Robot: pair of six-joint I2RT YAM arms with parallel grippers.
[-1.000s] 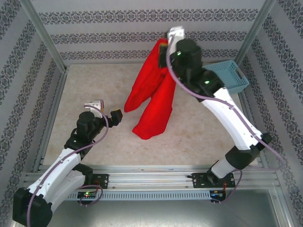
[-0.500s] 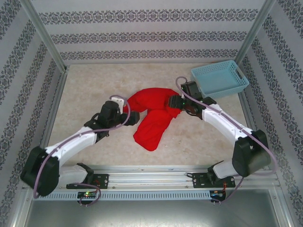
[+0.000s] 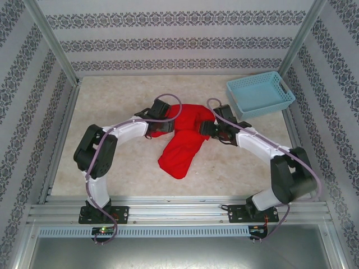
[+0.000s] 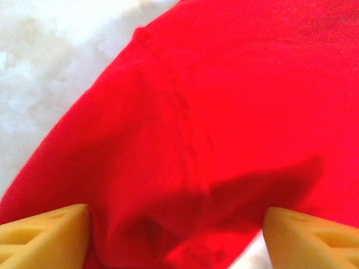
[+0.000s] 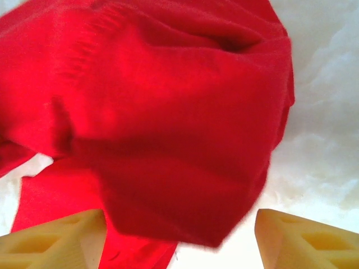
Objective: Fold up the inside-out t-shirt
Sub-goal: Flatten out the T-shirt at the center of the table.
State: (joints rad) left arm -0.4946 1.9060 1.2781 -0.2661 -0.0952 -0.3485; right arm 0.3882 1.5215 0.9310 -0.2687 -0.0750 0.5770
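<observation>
The floor of the cell is a pale beige, mottled, stone-look table top (image 3: 112,101), matte and flat, closed in at the back and both sides by walls papered in white with bands of dark grey floral pattern (image 3: 168,22). Slanting silver aluminium posts (image 3: 50,42) frame the corners, and a ribbed aluminium rail (image 3: 179,210) runs along the near edge under the arm bases. In the far right corner sits a light blue rectangular plastic basket (image 3: 259,94) with slotted walls, well apart from the cloth. The bright red, soft fabric inside-out t-shirt (image 3: 182,140) lies crumpled near the middle of the table: a rounded bunched mass at the top and a long tongue of cloth trailing toward the near edge, its tip blunt and rounded. Close up the fabric looks faintly fuzzy, with soft folds, a thin seam line and deep shadowed creases. The left gripper (image 4: 176,235) rests at the shirt's left upper edge, its wedge-shaped yellow foam fingertips (image 4: 45,235) spread wide with a hump of red cloth lying between them and not pinched. The right gripper (image 5: 179,235) sits at the shirt's right upper edge, its yellow fingertips (image 5: 305,238) likewise parted, a hanging fold of cloth between them and bare table showing on either side; it grips nothing. Both arms are white-shelled with black joints and carry looping purple cables.
</observation>
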